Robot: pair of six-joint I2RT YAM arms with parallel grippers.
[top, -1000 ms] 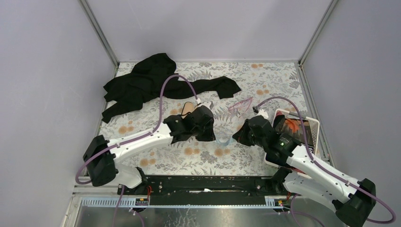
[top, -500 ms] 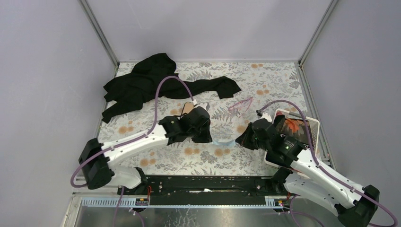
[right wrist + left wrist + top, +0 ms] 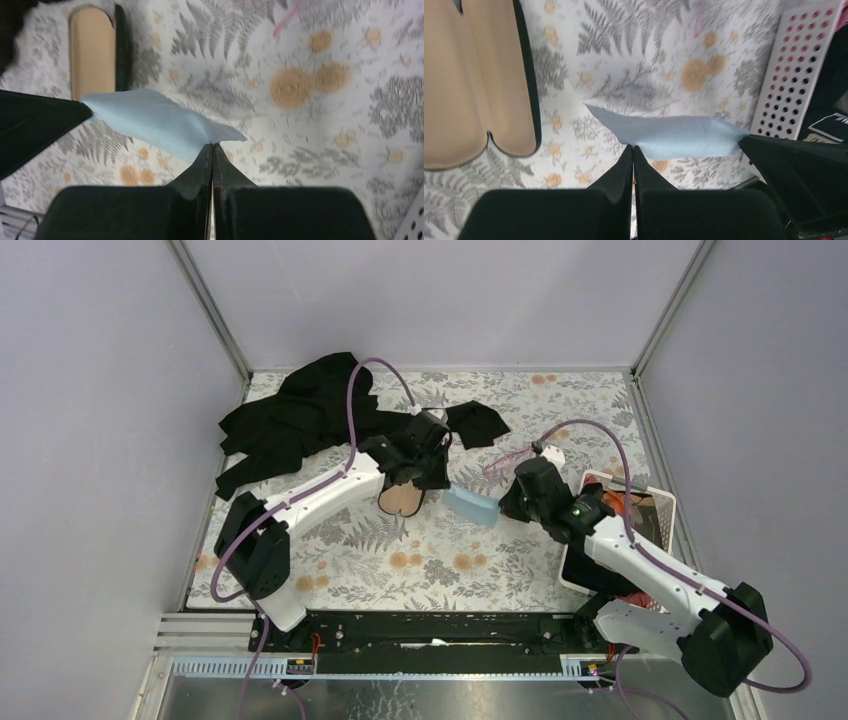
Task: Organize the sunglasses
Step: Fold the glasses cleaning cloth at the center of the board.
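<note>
Above the bench (image 3: 560, 410), hold cloth (image 3: 674, 137) taut between left gripper (image 3: 633, 148) and right gripper (image 3: 213, 146), each clamped on a corner; lower it level.

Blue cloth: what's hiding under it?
Only flowery table cover shows around the blue cloth, pinched by the left fingers and right fingers. The patch straight beneath it is covered, so nothing there can be told.

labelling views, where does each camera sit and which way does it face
top external: above, behind the bases, looking down at floral table; left arm, right arm show
left wrist: on its arm, facing down; left fingers pinch light blue square cloth
right wrist: on its arm, facing down; right fingers pinch it too
shared: cloth, tan-lined black oval case
</note>
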